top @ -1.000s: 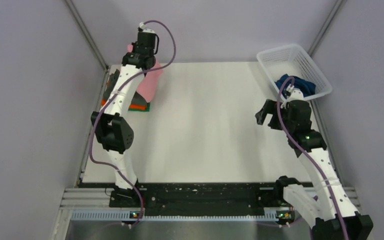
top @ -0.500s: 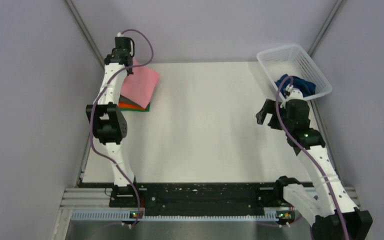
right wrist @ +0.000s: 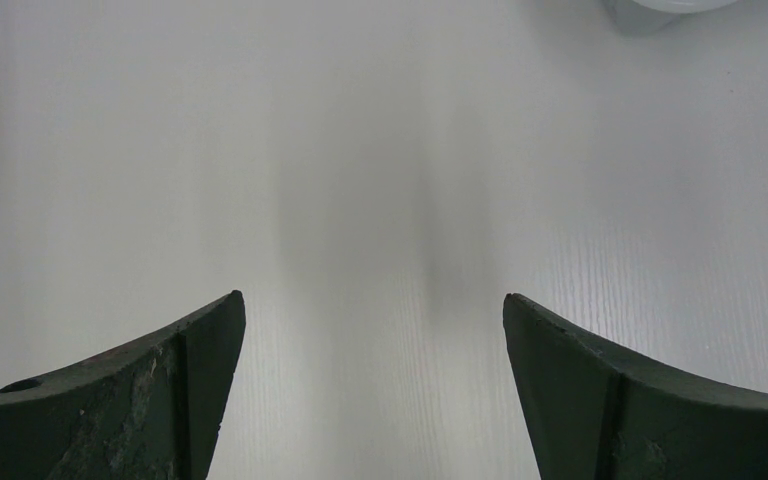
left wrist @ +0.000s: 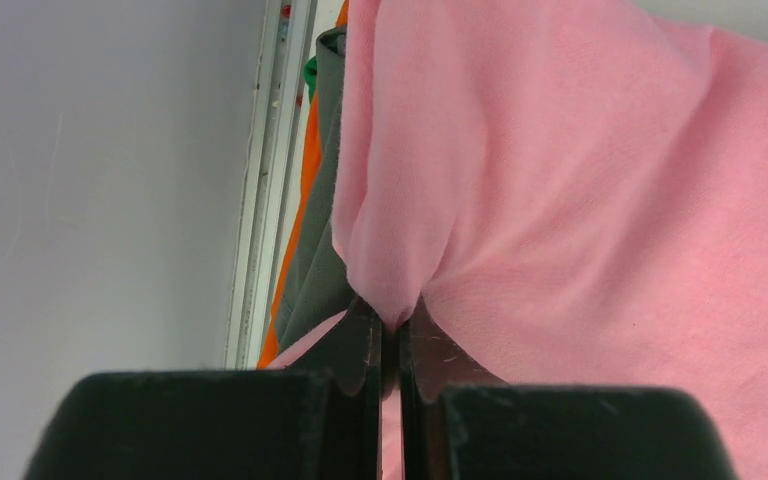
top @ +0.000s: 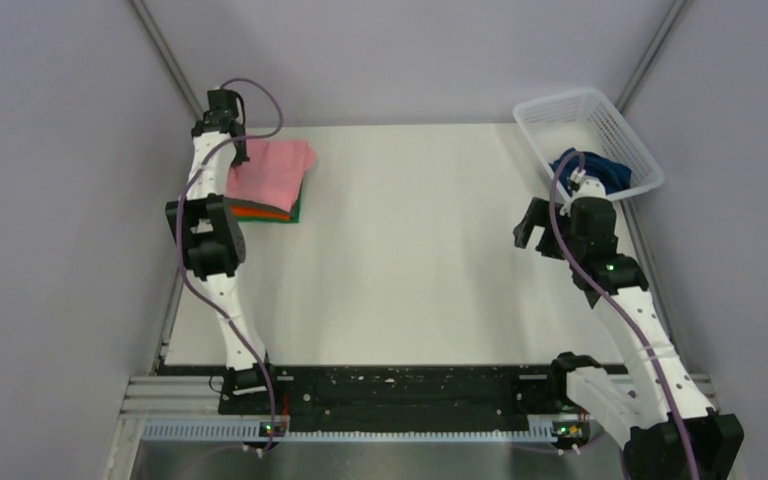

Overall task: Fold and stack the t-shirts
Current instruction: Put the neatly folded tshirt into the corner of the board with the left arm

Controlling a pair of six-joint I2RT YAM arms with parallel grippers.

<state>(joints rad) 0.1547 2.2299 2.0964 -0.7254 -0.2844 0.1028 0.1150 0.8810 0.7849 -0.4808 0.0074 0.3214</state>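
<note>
The folded pink t-shirt (top: 272, 166) lies on top of a stack at the table's far left, over the orange t-shirt (top: 260, 211) and the green t-shirt (top: 296, 212). My left gripper (top: 236, 150) is at the stack's far left corner, shut on a pinch of the pink t-shirt (left wrist: 580, 200). The left wrist view also shows the dark grey t-shirt (left wrist: 322, 260) and the orange t-shirt (left wrist: 295, 230) under it. The navy blue t-shirt (top: 600, 170) lies in the white basket (top: 560, 110). My right gripper (top: 532, 228) is open and empty above bare table (right wrist: 360, 180).
The white lattice basket stands tilted at the far right corner. Metal frame posts rise at the far left and far right corners. A rail (left wrist: 260, 180) runs along the table's left edge beside the stack.
My left gripper has swung left and down towards the far left corner, laying the pink t-shirt flat onto the stack. The right arm has barely moved.
</note>
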